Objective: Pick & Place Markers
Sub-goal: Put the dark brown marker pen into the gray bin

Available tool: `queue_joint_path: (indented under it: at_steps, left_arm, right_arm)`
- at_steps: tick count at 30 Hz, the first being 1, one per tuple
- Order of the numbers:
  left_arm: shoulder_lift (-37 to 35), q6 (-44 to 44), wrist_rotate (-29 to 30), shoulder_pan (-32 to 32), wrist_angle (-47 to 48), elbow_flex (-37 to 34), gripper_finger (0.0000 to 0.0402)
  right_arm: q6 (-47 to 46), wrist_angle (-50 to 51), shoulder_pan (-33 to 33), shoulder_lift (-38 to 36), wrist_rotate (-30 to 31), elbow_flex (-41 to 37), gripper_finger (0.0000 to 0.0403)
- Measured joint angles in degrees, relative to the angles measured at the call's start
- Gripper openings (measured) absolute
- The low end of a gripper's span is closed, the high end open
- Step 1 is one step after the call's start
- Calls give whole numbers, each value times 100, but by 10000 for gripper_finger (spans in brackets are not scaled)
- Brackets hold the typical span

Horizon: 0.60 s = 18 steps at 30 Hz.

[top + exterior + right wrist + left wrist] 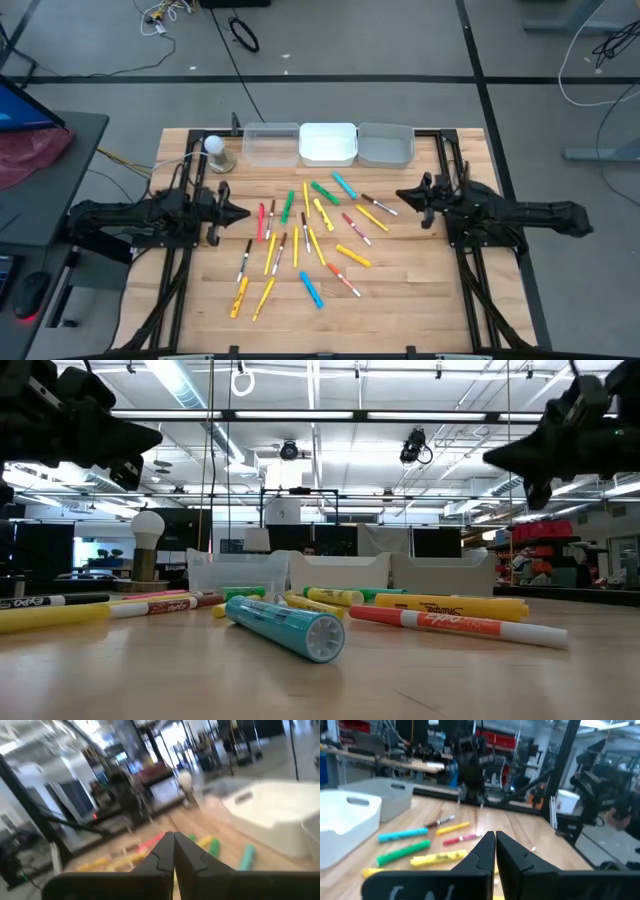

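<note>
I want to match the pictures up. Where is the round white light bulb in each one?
High view: the light bulb stands at the table's back left, beside the bins.
Low view: left side, left of the bins.
Left wrist view: not in it.
Right wrist view: upper middle, beyond the bins.
Shared landmark: the row of bins.

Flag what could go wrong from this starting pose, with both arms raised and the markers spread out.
1. The markers lie singly with only small gaps between them, so a closing gripper may catch two or knock a neighbour away.
2. They are round; the blue marker near the front edge could roll off if bumped.
3. The left gripper and right gripper, both shut and empty, face each other across the spread; reaching its middle together risks a collision.
</note>
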State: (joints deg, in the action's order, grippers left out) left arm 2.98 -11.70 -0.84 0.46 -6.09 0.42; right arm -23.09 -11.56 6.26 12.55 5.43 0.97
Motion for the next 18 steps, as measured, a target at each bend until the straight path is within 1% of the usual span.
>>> queue_joint_path:
  at_steps: [3, 6, 8, 13, 15, 18]
  left_arm:
    - [0, -5, 108, 0, -141, 1, 18]
    - [0, 12, 240, -1, -233, -1, 18]
    - [0, 29, 348, -1, -277, 0, 18]
    - [0, 33, 548, 1, -304, 1, 18]
    - [0, 35, 591, 1, -302, -1, 18]
    - [0, 35, 597, 1, -304, -1, 18]
  right_arm:
    - [3, -25, 0, 701, 113, 0, 14]
    - [-11, -58, 0, 1401, 240, 39, 29]
    - [21, -52, 4, 1881, 290, 177, 47]
    - [287, 189, 8, 3049, 608, 541, 107]
    - [517, 134, 30, 3503, 617, 631, 129]
    - [617, 34, 116, 4119, 618, 681, 155]
